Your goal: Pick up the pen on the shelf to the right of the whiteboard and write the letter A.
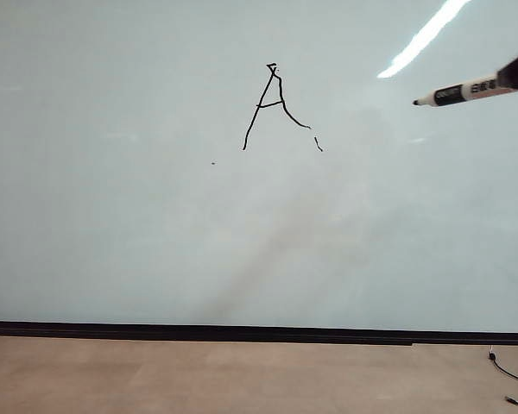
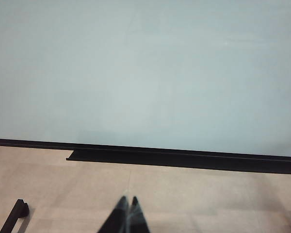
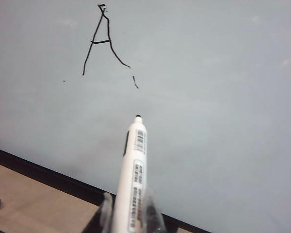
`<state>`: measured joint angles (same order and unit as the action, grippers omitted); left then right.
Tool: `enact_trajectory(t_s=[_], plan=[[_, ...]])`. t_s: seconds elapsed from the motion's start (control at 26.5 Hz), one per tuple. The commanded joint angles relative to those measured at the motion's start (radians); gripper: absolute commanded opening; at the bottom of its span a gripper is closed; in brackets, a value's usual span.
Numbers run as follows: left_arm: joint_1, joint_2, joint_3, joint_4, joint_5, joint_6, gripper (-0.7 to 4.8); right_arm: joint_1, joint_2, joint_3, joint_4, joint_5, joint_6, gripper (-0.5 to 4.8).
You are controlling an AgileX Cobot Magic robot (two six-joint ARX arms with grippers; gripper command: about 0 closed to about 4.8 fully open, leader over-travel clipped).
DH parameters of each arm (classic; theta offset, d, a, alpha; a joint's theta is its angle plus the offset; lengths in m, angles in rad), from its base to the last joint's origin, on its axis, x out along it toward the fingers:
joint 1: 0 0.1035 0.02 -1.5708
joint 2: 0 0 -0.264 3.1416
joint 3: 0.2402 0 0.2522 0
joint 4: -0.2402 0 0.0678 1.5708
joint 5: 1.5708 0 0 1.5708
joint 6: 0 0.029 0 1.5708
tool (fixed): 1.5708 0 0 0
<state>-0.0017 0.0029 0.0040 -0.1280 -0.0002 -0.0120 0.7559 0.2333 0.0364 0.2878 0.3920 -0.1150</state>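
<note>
A thin, shaky black letter A with a broken right leg is drawn on the large pale whiteboard; the right wrist view shows the letter A too. My right gripper is shut on the pen, a slim white marker whose dark tip points at the whiteboard but stands clear of it. From the right edge of the exterior view the pen pokes in, well right of the A. My left gripper hangs shut and empty over the tan floor. The shelf shows as a dark ledge below the whiteboard.
A tiny dark speck sits on the board left of the A. A black strip runs along the board's lower edge above the tan floor. A black cable lies at the lower right, a black bracket at the lower left.
</note>
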Motion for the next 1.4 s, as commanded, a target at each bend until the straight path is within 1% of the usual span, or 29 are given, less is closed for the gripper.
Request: enact_trajectory(t_s=[0.04, 0.26, 0.45, 0.53, 0.57, 0.68, 0.83, 0.98, 1.1, 1.25, 1.32, 1.4], plan=[[0.000, 0.000, 0.003, 0.009, 0.003, 0.004, -0.04, 0.000, -0.073, -0.004, -0.073, 0.020, -0.012, -0.05], [0.000, 0.000, 0.003, 0.009, 0.003, 0.004, -0.04, 0.000, -0.232, -0.026, -0.206, 0.044, -0.014, -0.05], [0.000, 0.000, 0.003, 0.009, 0.003, 0.004, -0.04, -0.001, -0.232, -0.026, -0.235, 0.063, -0.016, -0.05], [0.000, 0.000, 0.003, 0.009, 0.003, 0.004, -0.05, -0.001, -0.232, -0.027, -0.259, 0.096, -0.017, -0.05], [0.000, 0.000, 0.003, 0.009, 0.003, 0.004, -0.04, -0.006, -0.232, -0.028, -0.269, 0.121, -0.017, -0.05], [0.000, 0.000, 0.003, 0.009, 0.003, 0.004, -0.04, -0.048, -0.232, -0.035, -0.268, 0.118, -0.016, -0.05], [0.000, 0.000, 0.003, 0.009, 0.004, 0.004, -0.04, -0.137, -0.232, -0.035, -0.269, 0.055, -0.017, -0.05], [0.000, 0.000, 0.003, 0.009, 0.003, 0.004, -0.04, -0.247, -0.232, -0.035, -0.269, -0.024, -0.021, -0.05], [0.000, 0.000, 0.003, 0.009, 0.004, 0.004, -0.05, -0.396, -0.232, -0.035, -0.269, -0.132, -0.021, -0.05], [0.000, 0.000, 0.003, 0.009, 0.003, 0.004, -0.05, -0.527, -0.232, -0.035, -0.277, -0.215, -0.023, -0.05], [0.000, 0.000, 0.003, 0.009, 0.004, 0.004, -0.04, -0.651, -0.232, -0.036, -0.277, -0.321, -0.024, -0.05], [0.000, 0.000, 0.003, 0.009, 0.003, 0.004, -0.04, -0.709, -0.232, -0.036, -0.275, -0.375, -0.024, -0.05]])
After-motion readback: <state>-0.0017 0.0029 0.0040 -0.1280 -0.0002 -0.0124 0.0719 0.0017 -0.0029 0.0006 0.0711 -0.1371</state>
